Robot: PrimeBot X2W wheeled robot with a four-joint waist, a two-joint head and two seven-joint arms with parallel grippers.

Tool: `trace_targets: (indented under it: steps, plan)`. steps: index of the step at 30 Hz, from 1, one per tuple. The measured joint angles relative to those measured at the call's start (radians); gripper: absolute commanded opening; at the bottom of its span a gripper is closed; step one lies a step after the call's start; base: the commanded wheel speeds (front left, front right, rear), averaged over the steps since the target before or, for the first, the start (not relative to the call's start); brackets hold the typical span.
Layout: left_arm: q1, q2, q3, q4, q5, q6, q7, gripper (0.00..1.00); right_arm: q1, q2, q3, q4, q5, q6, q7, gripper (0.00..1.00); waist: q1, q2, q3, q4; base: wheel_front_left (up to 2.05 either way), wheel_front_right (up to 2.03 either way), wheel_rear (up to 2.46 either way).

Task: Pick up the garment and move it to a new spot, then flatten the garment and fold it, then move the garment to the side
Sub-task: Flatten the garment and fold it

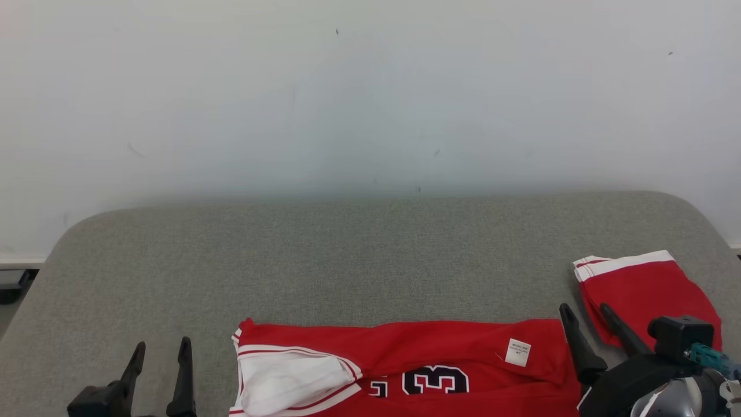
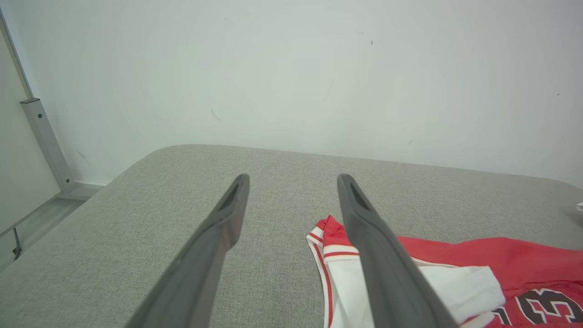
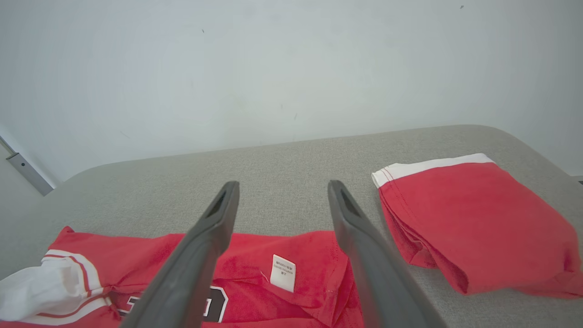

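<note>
my left pincer [image 1: 162, 344] and right pincer [image 1: 584, 308] are both released, empty, flanking the red jersey [image 1: 434, 353] at the near edge of the desk [image 1: 347, 260], probably so i can take both ends for the next fold; folded red shorts [image 1: 642, 289] sit aside on the right

I have the jersey [image 1: 417, 353] on the tabletop [image 1: 347, 260] between my left jaws and right jaws; the shorts [image 1: 642, 289] lie just right of the right jaws.
</note>
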Motion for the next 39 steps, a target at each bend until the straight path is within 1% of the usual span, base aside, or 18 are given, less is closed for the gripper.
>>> trace_targets:
  steps: [2,4,6,8,11,14,27,39]
  plan:
    - [0.000,0.003,0.002,-0.011,0.001,0.000,0.000,1.00,0.001,-0.002,0.005,0.001,-0.002,0.011,-0.013,1.00,0.0001,0.0000,0.000,-0.006,0.00,0.00,0.00]
    - [0.002,0.003,0.007,-0.022,0.001,0.000,0.000,1.00,0.005,0.005,-0.001,0.003,-0.005,0.010,-0.034,1.00,0.0001,0.0000,0.001,-0.012,0.00,0.00,0.00]
    - [0.009,0.006,0.014,-0.030,-0.001,0.000,0.000,1.00,0.014,0.018,-0.015,0.004,-0.004,0.006,-0.058,1.00,0.0001,0.0000,0.001,-0.019,0.00,0.00,0.00]
    - [0.026,0.008,0.022,-0.034,-0.007,0.000,0.011,1.00,0.021,0.033,-0.029,0.007,-0.003,-0.007,-0.081,1.00,0.0001,0.0000,0.001,-0.026,0.00,0.00,0.00]
    - [0.047,0.009,0.028,-0.035,-0.022,0.000,0.028,1.00,0.022,0.051,-0.047,0.010,0.009,-0.019,-0.111,1.00,0.0001,0.0000,0.002,-0.037,0.00,0.00,0.00]
    - [0.062,0.006,0.022,-0.036,-0.027,0.000,0.049,1.00,0.031,0.061,-0.051,0.012,0.013,-0.021,-0.133,1.00,0.0001,0.0000,0.004,-0.046,0.00,0.00,0.00]
    - [0.062,-0.001,0.007,-0.077,-0.025,0.000,0.090,1.00,0.039,0.066,-0.065,0.030,0.014,-0.020,-0.189,1.00,0.0002,0.0000,0.020,-0.047,0.00,0.00,0.00]
    - [0.058,0.000,-0.004,-0.101,-0.012,0.000,0.116,1.00,0.039,0.065,-0.069,0.044,0.014,-0.020,-0.198,1.00,0.0001,0.0000,0.036,-0.043,0.00,0.00,0.00]
